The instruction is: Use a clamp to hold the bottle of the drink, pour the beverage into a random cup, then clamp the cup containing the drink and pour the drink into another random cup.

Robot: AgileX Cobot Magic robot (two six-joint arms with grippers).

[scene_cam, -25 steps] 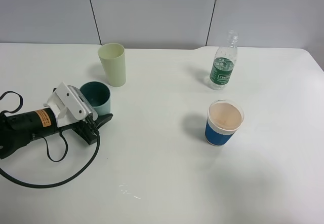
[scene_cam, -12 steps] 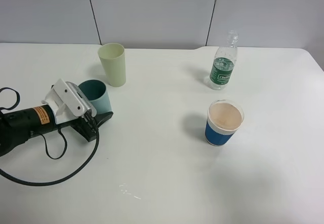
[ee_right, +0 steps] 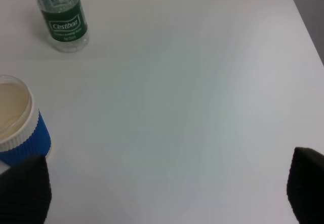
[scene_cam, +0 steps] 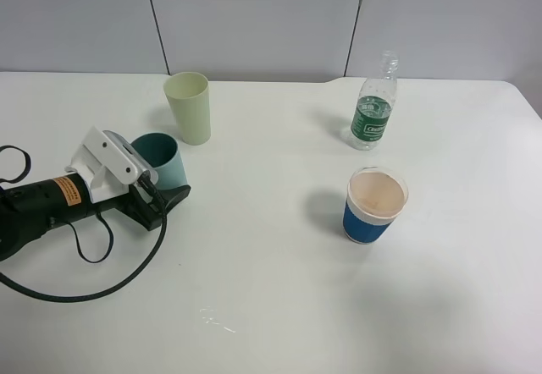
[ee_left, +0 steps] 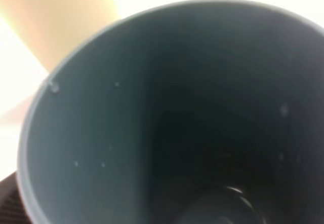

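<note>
1. Left gripper (scene_cam: 167,189) sits low on the table (scene_cam: 271,289) at the teal cup (scene_cam: 161,161), and its fingers have just spread apart; half a second ago they were closer on the cup wall. Cup looks let go, though in the high view the near finger (scene_cam: 174,196) is right beside its base and contact can't be ruled out.
2. Teal cup stands upright on the table, just in front of the yellow-green cup (scene_cam: 190,107), not touching it. Left wrist view looks straight into the dark inside of the teal cup (ee_left: 172,117); only a small glint shows at the bottom, so how much liquid is left can't be told.
3. Arm has shifted slightly back toward the left edge over the last second, and the cup has settled from a slight lean to upright.
4. Meaning: this reads as the set-down after handling the teal cup. Whether the pour into the yellow-green cup is finished can't be confirmed, since its inside isn't visible.
5. Bottle (scene_cam: 373,103) stands upright, far right side, well apart from both cups, cap off or clear. Blue cup with white rim (scene_cam: 374,206) is near it, not involved.
6. Right gripper (ee_right: 162,193): dark fingers at both lower corners of its wrist view, wide apart, holding nothing, above bare table.
</note>
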